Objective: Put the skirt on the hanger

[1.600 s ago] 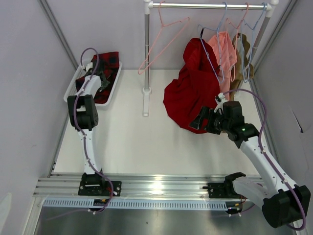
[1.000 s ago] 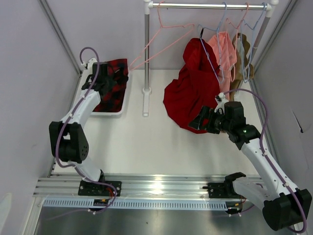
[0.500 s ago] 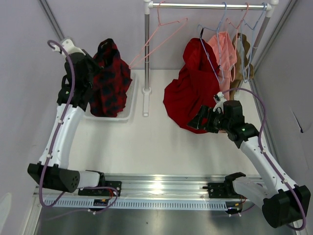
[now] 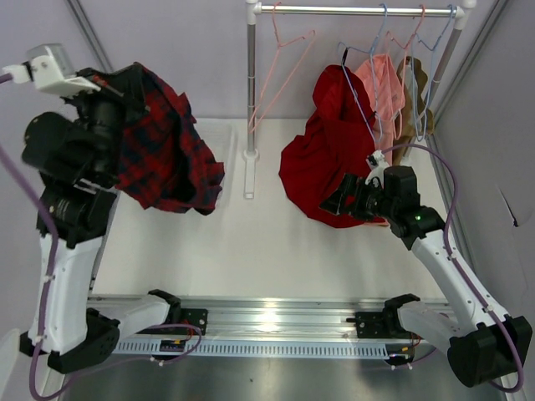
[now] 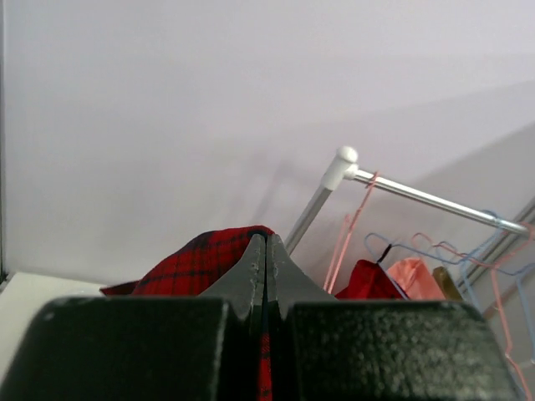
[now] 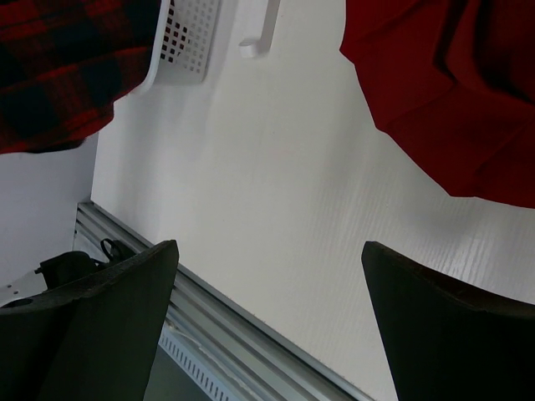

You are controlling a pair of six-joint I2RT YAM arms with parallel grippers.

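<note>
At upper left, the left gripper [image 5: 265, 242] pinches the dangling skirt [image 4: 167, 154]. Centre right, the right gripper [image 6: 267, 249] gapes beside a red garment [image 4: 326, 159].

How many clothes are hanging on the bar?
3: red one on the left, pink one beside it, brown one farthest right. More may hide behind.

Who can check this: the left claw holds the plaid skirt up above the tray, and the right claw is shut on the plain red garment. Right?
Wrong on the right claw: the right wrist view shows it open, clear of the plain red garment. The left claw does hold the plaid skirt up above the tray.
</note>
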